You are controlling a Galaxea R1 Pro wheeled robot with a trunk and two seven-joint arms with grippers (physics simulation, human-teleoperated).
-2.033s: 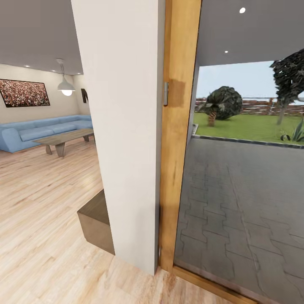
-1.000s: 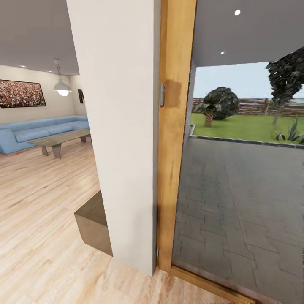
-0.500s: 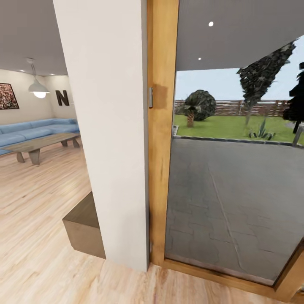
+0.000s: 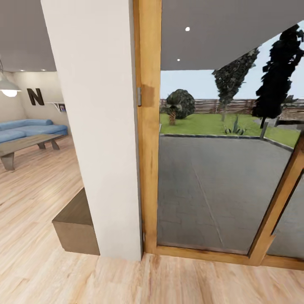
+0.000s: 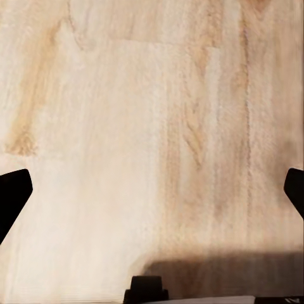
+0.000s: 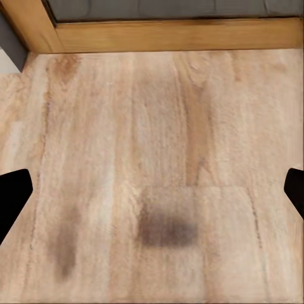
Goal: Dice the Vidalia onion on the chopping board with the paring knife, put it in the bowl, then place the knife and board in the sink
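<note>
The sink, onion, chopping board, paring knife, bowl and countertop are out of view. I stand on a light wooden floor (image 4: 38, 190) in a living area, facing a wall and a glass door. In the left wrist view my left gripper (image 5: 152, 196) is open, its black fingertips (image 5: 12, 196) far apart above bare floorboards. In the right wrist view my right gripper (image 6: 152, 196) is also open over the floor, close to the wooden door sill (image 6: 171, 35). Neither holds anything.
A white wall pillar (image 4: 97, 126) stands straight ahead, with a wooden door frame (image 4: 147, 126) and a glass door onto a paved patio (image 4: 202, 181) beside it. A low brown box (image 4: 74, 228) sits at the pillar's foot. A blue sofa (image 4: 25, 126) and coffee table (image 4: 21, 145) lie far left.
The whole picture has slid left, so the camera has turned right. A second slanted frame post has come into view at the right; the painting has left the picture.
</note>
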